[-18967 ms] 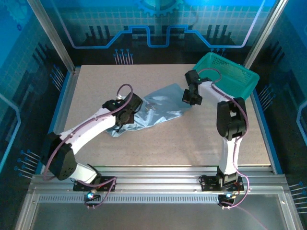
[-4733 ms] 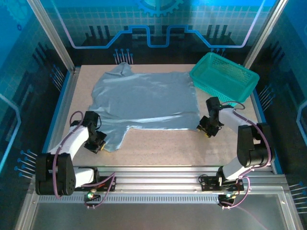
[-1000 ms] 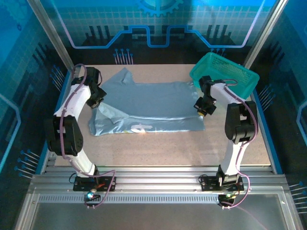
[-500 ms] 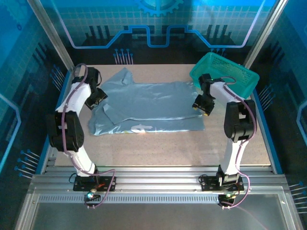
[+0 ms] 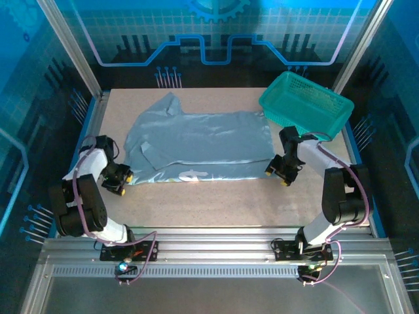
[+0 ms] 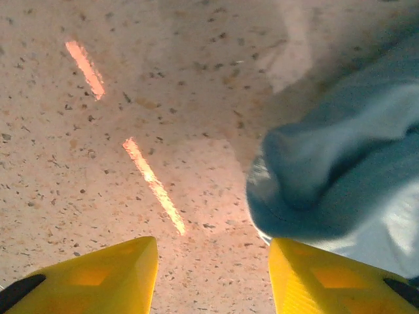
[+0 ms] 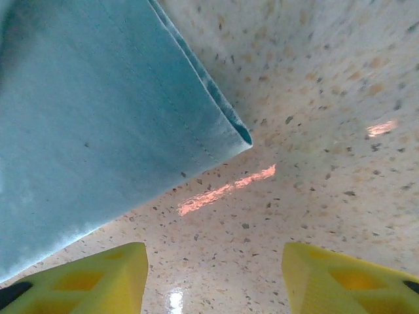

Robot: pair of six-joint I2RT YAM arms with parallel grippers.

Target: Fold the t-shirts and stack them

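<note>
1. The t-shirt (image 5: 196, 140) lies spread flat mid-table (image 5: 216, 203), its near edge doubled over.
2. The left gripper (image 5: 118, 178) is down at the shirt's near left corner. Its jaws are wide apart and hold nothing, with bunched fabric just ahead.
3. The right gripper (image 5: 280, 171) is low at the near right corner, jaws wide and empty.
4. A teal basket (image 5: 306, 104) sits at the far right.
</note>
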